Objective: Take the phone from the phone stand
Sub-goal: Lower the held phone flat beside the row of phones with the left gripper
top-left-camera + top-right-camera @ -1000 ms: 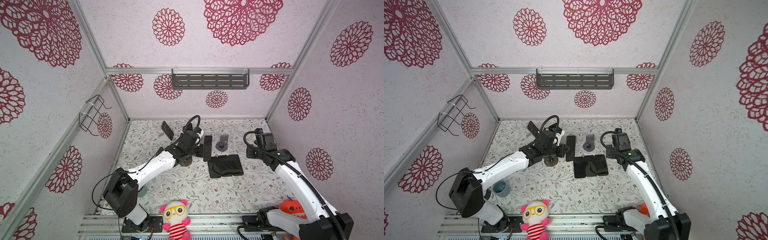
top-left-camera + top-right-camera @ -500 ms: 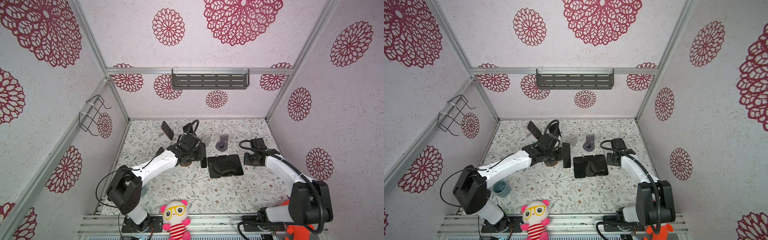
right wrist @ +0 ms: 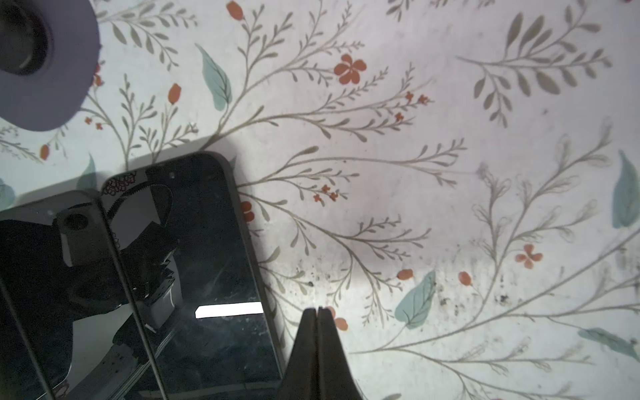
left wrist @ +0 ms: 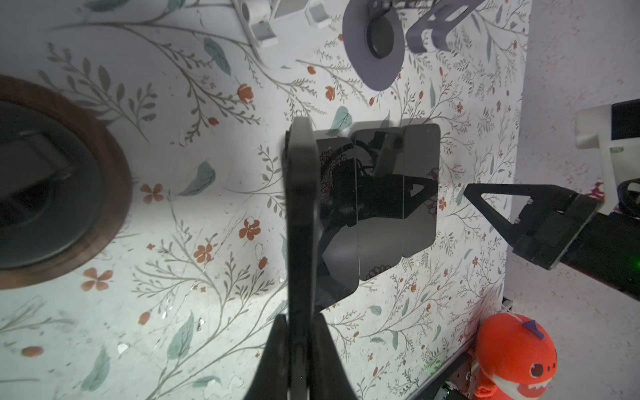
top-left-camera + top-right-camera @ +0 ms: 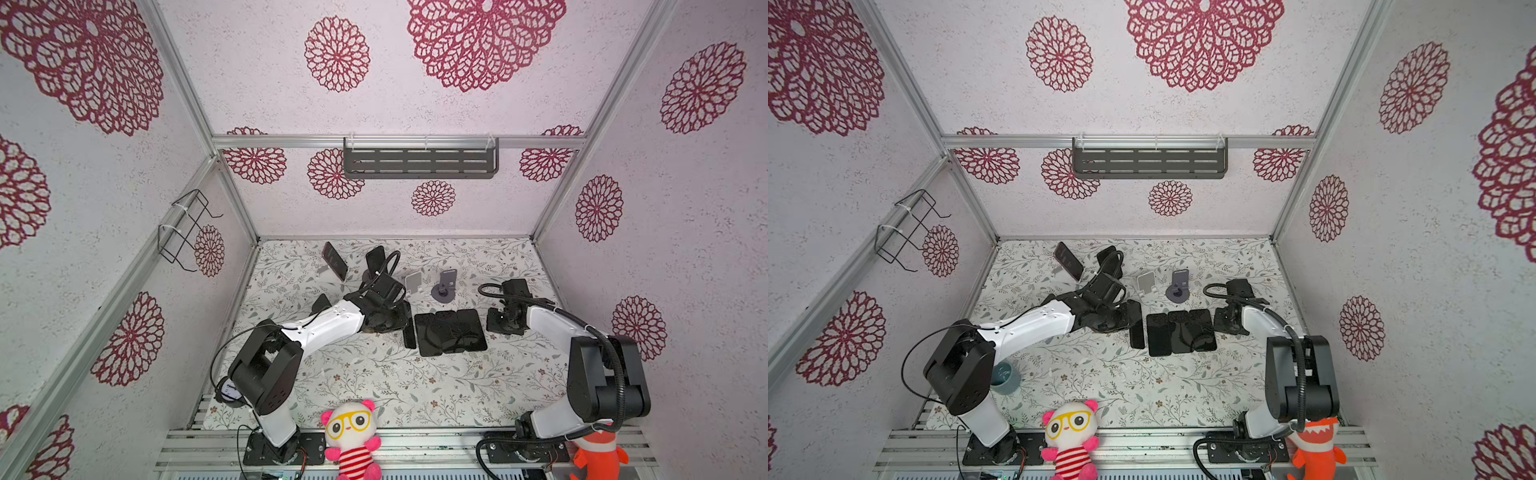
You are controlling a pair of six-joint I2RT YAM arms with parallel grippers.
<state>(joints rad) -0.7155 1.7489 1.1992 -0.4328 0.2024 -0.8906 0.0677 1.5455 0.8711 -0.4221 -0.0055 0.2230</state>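
We see a white worktop (image 5: 374, 386) printed with grey-green sprigs and small orange-red blossoms, walled in pale panels (image 5: 395, 112) bearing crimson lacework rosettes. Toward its middle we find black phones (image 5: 451, 336), a white stand (image 5: 413, 282) and a lilac-grey stand (image 5: 444, 291); past its front edge, a pink-and-white doll (image 5: 353, 432) with yellow glasses and an orange toy (image 5: 598, 457).

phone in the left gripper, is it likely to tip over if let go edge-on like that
Probably yes: the phone is edge-on, clamped by the left gripper, so released it would likely topple, perhaps onto the flat phones beside it. It looks rigid, so unlikely to flex.
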